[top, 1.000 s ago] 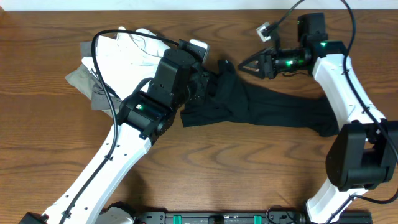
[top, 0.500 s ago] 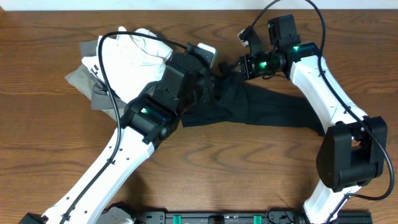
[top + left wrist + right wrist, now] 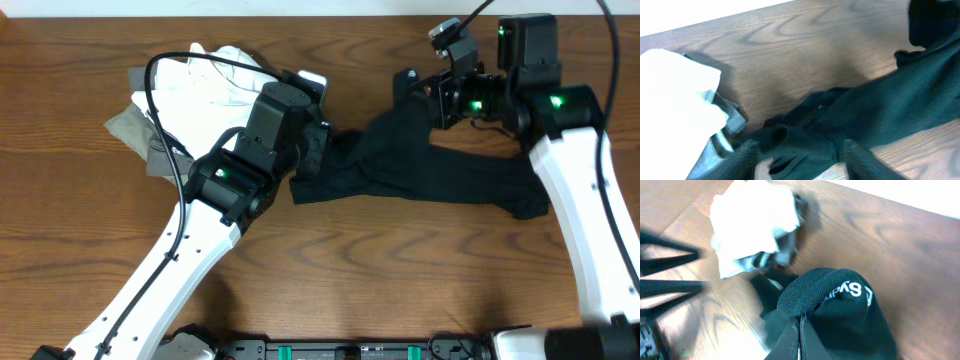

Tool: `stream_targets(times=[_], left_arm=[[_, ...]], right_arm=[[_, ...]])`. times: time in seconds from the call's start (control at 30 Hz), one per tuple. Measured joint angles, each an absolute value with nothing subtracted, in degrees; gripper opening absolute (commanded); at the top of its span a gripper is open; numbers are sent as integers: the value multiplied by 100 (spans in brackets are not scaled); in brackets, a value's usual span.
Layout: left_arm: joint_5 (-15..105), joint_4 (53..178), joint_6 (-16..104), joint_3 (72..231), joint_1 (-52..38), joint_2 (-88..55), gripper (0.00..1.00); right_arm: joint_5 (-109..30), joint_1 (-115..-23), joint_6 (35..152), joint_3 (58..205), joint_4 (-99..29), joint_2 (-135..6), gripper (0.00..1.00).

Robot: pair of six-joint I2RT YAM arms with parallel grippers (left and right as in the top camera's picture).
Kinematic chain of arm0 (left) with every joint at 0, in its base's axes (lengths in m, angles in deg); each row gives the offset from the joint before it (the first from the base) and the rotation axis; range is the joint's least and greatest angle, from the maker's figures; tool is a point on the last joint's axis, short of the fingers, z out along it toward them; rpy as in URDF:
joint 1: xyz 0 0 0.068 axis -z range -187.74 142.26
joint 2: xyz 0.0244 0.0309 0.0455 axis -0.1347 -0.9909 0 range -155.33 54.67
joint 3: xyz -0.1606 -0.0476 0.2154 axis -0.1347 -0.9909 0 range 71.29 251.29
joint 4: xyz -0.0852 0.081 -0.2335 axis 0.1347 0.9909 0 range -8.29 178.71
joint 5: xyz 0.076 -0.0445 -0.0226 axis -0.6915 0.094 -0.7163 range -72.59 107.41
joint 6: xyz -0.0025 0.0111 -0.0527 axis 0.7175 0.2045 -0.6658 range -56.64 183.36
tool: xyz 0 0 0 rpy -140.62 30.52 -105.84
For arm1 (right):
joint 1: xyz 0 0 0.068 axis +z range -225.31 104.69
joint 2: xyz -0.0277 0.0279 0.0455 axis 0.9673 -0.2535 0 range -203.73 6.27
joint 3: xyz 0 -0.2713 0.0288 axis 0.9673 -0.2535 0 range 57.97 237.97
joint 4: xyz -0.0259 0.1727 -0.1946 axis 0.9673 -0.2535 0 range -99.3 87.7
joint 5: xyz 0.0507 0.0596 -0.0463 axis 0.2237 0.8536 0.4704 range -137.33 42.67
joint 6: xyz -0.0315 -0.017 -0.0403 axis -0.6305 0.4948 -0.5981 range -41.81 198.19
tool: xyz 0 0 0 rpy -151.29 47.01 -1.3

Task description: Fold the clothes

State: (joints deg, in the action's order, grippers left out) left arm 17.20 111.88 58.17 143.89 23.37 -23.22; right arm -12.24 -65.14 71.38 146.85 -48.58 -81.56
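Pinching shirt (image 3: 840, 305) edge, right gripper (image 3: 800, 326) clamped, holds it raised, likely for spreading; left gripper (image 3: 800, 156), fingers apart, hovers above bunched end; white pile (image 3: 215, 80) aside.

Robotics lab bench. Wood-grain table (image 3: 380, 290); white left arm (image 3: 160, 270) and right arm (image 3: 585, 210) rising from a black base rail (image 3: 330, 350); loose black cable (image 3: 160, 100) overhead.

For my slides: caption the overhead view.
Right gripper holds up one end of the black T-shirt; left gripper above the other, beside white and grey garments.
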Motion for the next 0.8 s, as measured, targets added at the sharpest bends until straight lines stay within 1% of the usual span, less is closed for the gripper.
stream_targets(times=[0.17,0.27,0.53,0.63,0.73,0.8], left_arm=[[2302,10773,5808,14391,2337,-2322,70],[2787,10631,5806,14391,2342,-2322,70],[3554,10640,5932,14391,2342,-2350,68],[3799,10629,6018,14391,2344,-2473,61],[3915,10556,6090,14391,2342,-2711,49],[3961,10473,6129,14391,2344,-2868,40]], right_arm=[[-1248,-6129,7015,14687,-4880,-8080,1],[-1270,-6031,7000,14687,-4873,-8178,1],[-1126,-5961,7022,14683,-4548,-8185,1],[-888,-5933,7074,14683,-4345,-8185,1],[-684,-5930,7133,14683,-4270,-8174,1],[-575,-5930,7157,14683,-4272,-8159,1]])
